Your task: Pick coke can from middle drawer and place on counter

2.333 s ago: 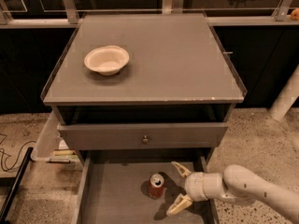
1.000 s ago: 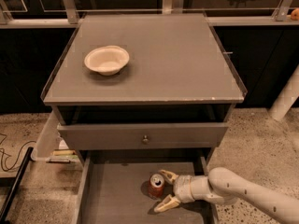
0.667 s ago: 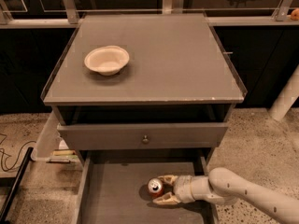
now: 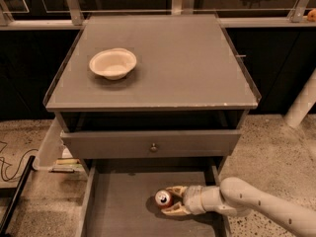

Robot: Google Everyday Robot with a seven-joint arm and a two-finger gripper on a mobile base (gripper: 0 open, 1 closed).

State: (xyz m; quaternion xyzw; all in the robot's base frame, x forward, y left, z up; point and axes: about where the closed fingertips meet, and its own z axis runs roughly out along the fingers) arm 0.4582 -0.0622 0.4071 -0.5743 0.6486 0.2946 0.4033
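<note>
The coke can (image 4: 163, 198), red with a silver top, leans toward the front on the bare grey floor of the open middle drawer (image 4: 123, 206), right of its centre. My gripper (image 4: 170, 200) reaches in from the right, low in the drawer, with its cream fingers (image 4: 176, 190) closed around the can's right side. The white arm runs off to the lower right. The counter (image 4: 187, 68) is the flat grey cabinet top above.
A cream-white shallow bowl (image 4: 113, 63) sits on the counter's left part. A drawer with a round knob (image 4: 154, 147) juts out just above the open drawer. Speckled floor lies on both sides; cables and a black bar lie at the lower left.
My gripper moved left across the drawer floor to the can, and its fingers came from spread wide to closed around the can. The can has not left the floor.
</note>
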